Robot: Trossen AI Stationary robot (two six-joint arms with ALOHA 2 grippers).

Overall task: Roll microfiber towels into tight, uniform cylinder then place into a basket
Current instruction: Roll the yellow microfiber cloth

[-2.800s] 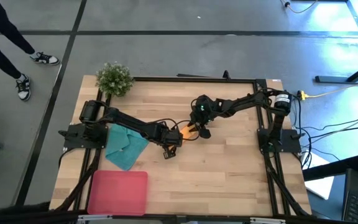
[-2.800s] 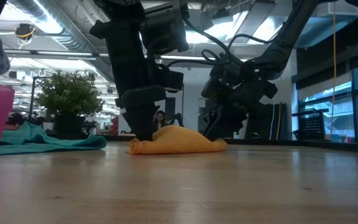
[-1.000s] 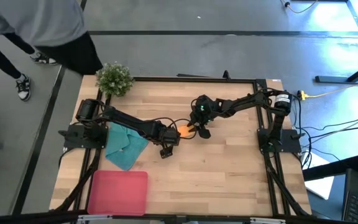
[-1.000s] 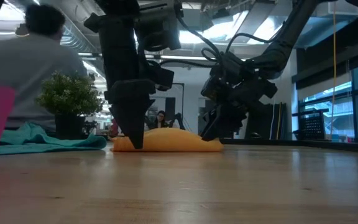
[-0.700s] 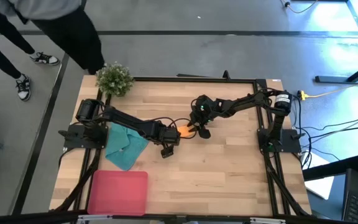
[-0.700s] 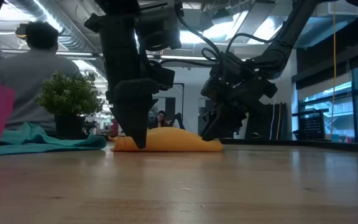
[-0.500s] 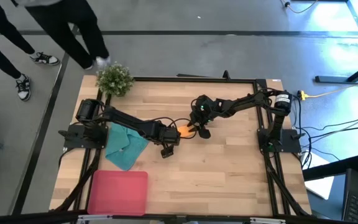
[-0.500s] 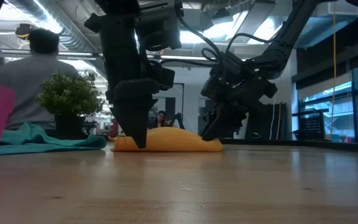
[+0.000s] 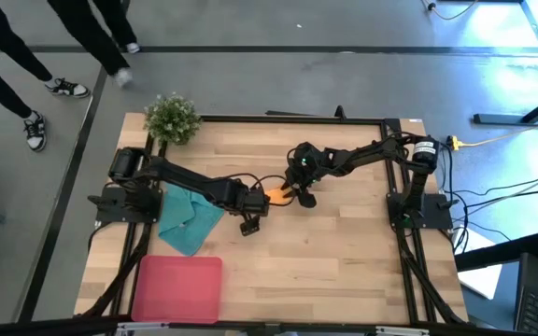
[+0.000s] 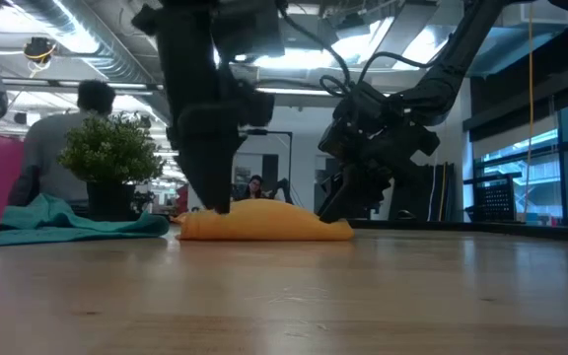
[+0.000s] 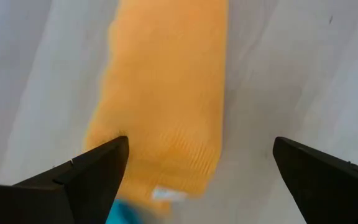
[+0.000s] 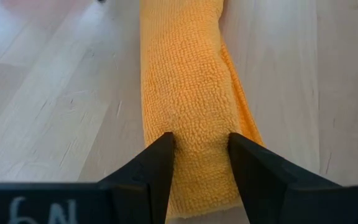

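Right wrist view: right gripper (image 12: 199, 155) has both dark fingers (image 12: 148, 168) pressed against the sides of the orange towel (image 12: 188, 93), clamping one end of the cloth. The towel is loosely folded into a long strip lying flat on the wooden table (image 12: 55, 93).

Left wrist view: left gripper (image 11: 201, 168) is spread wide. One fingertip (image 11: 107, 155) sits at the edge of the orange towel's other end; the other is out over bare wood, well clear of the cloth. Nothing is gripped. A scrap of teal shows at the frame's edge below the cloth, possibly the second towel, too blurred to tell.

High view: both grippers meet mid-table at the orange towel (image 9: 276, 196), left gripper (image 9: 253, 217) on one side, right gripper (image 9: 297, 194) on the other. The teal towel (image 9: 187, 217) lies loose and unrolled near the left arm's base. The pink basket (image 9: 177, 287) sits at the front left corner of the table, apart from both towels, with nothing visible in it. A potted plant (image 9: 171, 118) stands at the far left corner.

Low view: orange towel (image 10: 264, 225) lies flat on the tabletop, teal towel (image 10: 77, 222) crumpled to the left of it, a person (image 10: 62, 138) in the background.
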